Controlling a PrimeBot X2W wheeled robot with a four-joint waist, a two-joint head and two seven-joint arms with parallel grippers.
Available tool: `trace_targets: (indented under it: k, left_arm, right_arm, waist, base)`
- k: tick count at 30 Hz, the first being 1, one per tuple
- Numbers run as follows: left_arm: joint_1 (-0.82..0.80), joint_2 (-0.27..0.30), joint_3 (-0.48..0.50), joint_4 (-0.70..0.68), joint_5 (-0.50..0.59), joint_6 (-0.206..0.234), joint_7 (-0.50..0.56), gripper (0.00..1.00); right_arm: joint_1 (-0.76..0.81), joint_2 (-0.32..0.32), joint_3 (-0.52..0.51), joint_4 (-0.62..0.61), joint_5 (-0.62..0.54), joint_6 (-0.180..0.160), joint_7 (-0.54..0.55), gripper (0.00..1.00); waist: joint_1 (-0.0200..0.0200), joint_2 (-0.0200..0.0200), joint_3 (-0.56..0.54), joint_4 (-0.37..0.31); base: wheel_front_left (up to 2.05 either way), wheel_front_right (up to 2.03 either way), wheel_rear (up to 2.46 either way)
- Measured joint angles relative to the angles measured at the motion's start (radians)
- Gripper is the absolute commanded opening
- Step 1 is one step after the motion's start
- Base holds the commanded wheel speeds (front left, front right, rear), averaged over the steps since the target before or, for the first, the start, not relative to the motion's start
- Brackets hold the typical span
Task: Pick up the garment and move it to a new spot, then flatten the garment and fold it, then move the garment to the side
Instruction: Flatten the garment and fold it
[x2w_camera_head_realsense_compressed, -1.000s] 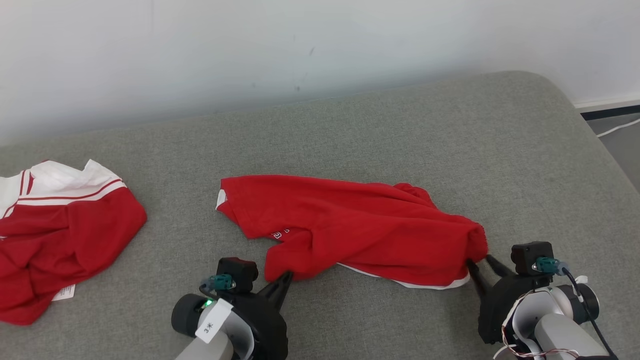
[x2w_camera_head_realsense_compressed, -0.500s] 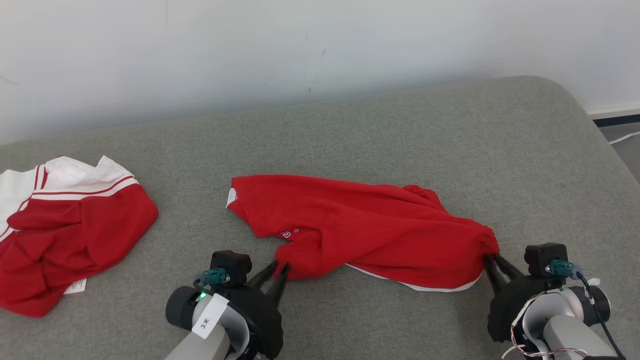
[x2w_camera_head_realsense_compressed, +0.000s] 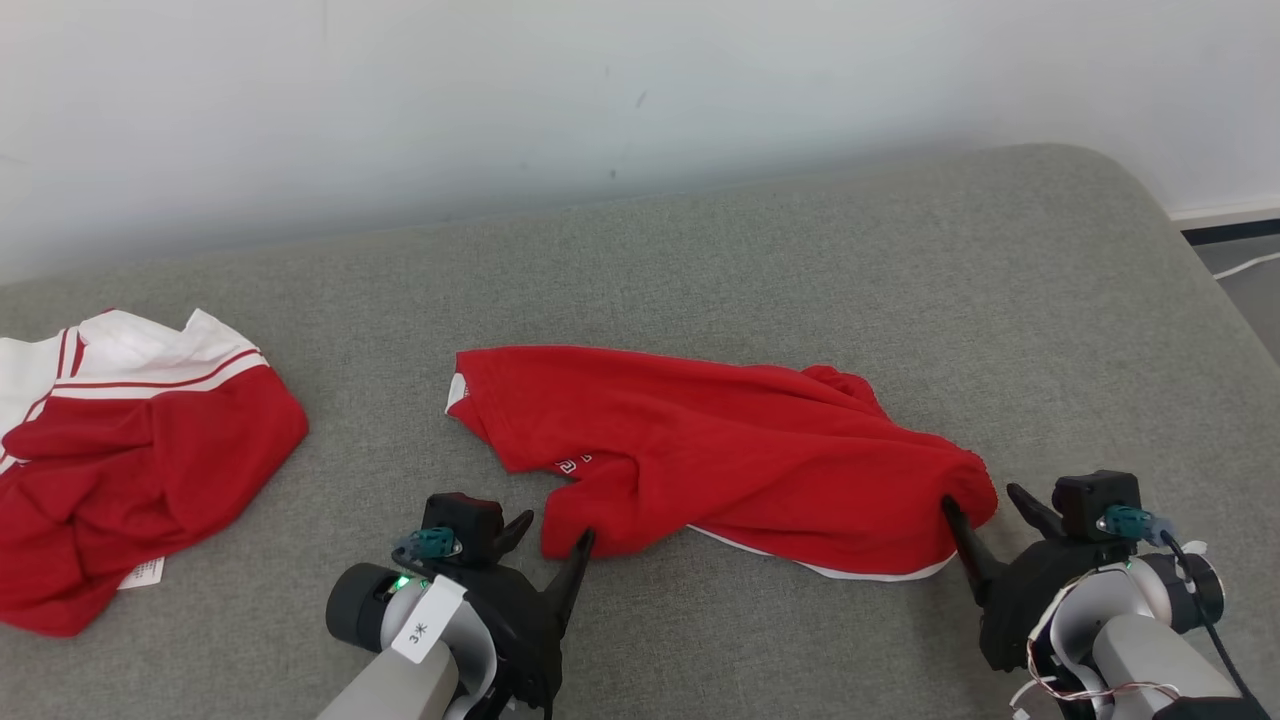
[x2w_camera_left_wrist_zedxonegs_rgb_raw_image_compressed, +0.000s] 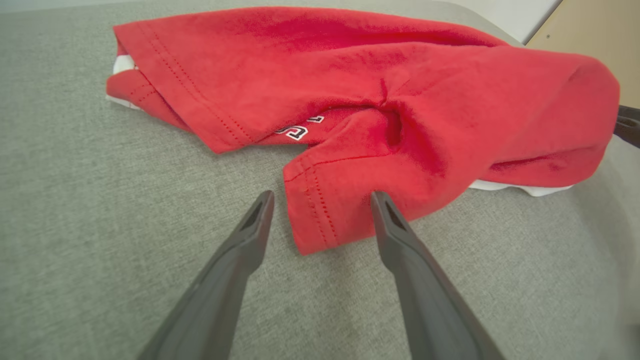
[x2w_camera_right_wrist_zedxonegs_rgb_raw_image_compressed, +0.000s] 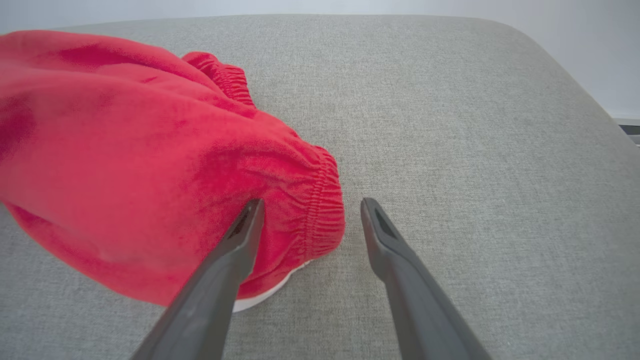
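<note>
The garment (x2w_camera_head_realsense_compressed: 720, 450) is a red pair of shorts with white trim, lying crumpled across the middle of the grey cushion (x2w_camera_head_realsense_compressed: 800, 260). My left gripper (x2w_camera_head_realsense_compressed: 556, 530) stands open at its near-left hem corner. In the left wrist view that stitched corner (x2w_camera_left_wrist_zedxonegs_rgb_raw_image_compressed: 320, 210) lies loose between the spread fingers of the left gripper (x2w_camera_left_wrist_zedxonegs_rgb_raw_image_compressed: 322, 196). My right gripper (x2w_camera_head_realsense_compressed: 980, 497) is open at the garment's right end. The right wrist view shows the gathered waistband (x2w_camera_right_wrist_zedxonegs_rgb_raw_image_compressed: 325, 200) between the fingers of the right gripper (x2w_camera_right_wrist_zedxonegs_rgb_raw_image_compressed: 312, 202), with the left finger against the cloth.
A second red and white garment (x2w_camera_head_realsense_compressed: 130, 460) lies bunched at the cushion's left edge. A white wall (x2w_camera_head_realsense_compressed: 600, 90) runs behind the cushion. The cushion's rounded right corner drops to a floor with a white cable (x2w_camera_head_realsense_compressed: 1240, 265).
Both grippers, pinched on the garment's ends half a second ago, have spread open. The garment still lies crumpled in about the same place. The head view shifted slightly.
</note>
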Motion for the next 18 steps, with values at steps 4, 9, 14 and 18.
trace_targets:
  k: [4, 9, 14, 18]
  left_arm:
    - [-0.005, -0.001, -0.016, 0.022, -0.015, -0.002, 0.02, 1.0]
    - [-0.005, -0.002, -0.022, 0.051, -0.047, -0.003, 0.037, 1.0]
    - [-0.005, 0.0, -0.031, 0.046, -0.066, -0.003, 0.043, 0.74]
    - [-0.009, -0.001, -0.059, 0.017, -0.075, -0.004, 0.04, 0.0]
  right_arm:
    - [-0.01, 0.017, 0.012, 0.026, 0.0, 0.004, 0.015, 1.0]
    - [-0.021, 0.035, 0.029, 0.055, 0.0, 0.009, 0.031, 1.0]
    - [-0.047, 0.04, 0.035, 0.062, 0.0, 0.014, 0.034, 0.0]
    - [-0.048, 0.038, 0.036, 0.078, -0.002, 0.017, 0.032, 0.0]
  waist:
    - [0.0, 0.0, 0.005, -0.001]
    - [0.0, 0.0, 0.01, -0.004]
    - [0.0, 0.0, 0.016, -0.012]
    - [0.0, 0.0, 0.022, -0.014]
  base:
    - [0.0, 0.0, 0.0]
    - [0.0, 0.0, 0.0]
    - [0.0, 0.0, 0.0]
    - [0.0, 0.0, 0.0]
